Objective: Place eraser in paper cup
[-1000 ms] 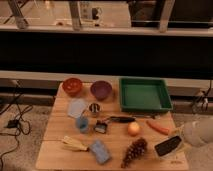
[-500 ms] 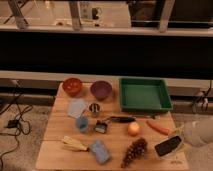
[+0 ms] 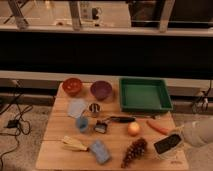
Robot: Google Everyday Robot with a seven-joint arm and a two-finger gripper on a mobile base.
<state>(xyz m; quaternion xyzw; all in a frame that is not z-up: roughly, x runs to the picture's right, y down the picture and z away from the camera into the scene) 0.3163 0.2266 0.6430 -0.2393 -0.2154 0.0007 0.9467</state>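
The eraser (image 3: 167,143), a flat dark block, lies tilted across the mouth of the white-cream paper cup (image 3: 169,154) at the table's front right corner. I cannot tell whether it rests in the cup or is held just over it. My arm comes in from the right edge, and its gripper (image 3: 181,136) sits right beside the eraser's right end, above the cup.
On the wooden table (image 3: 60,152) are an orange bowl (image 3: 72,86), a purple bowl (image 3: 101,90), a green tray (image 3: 145,94), a metal cup (image 3: 94,109), a small blue cup (image 3: 82,124), a blue block (image 3: 100,151), grapes (image 3: 134,150), a round fruit (image 3: 133,129) and a carrot (image 3: 157,127).
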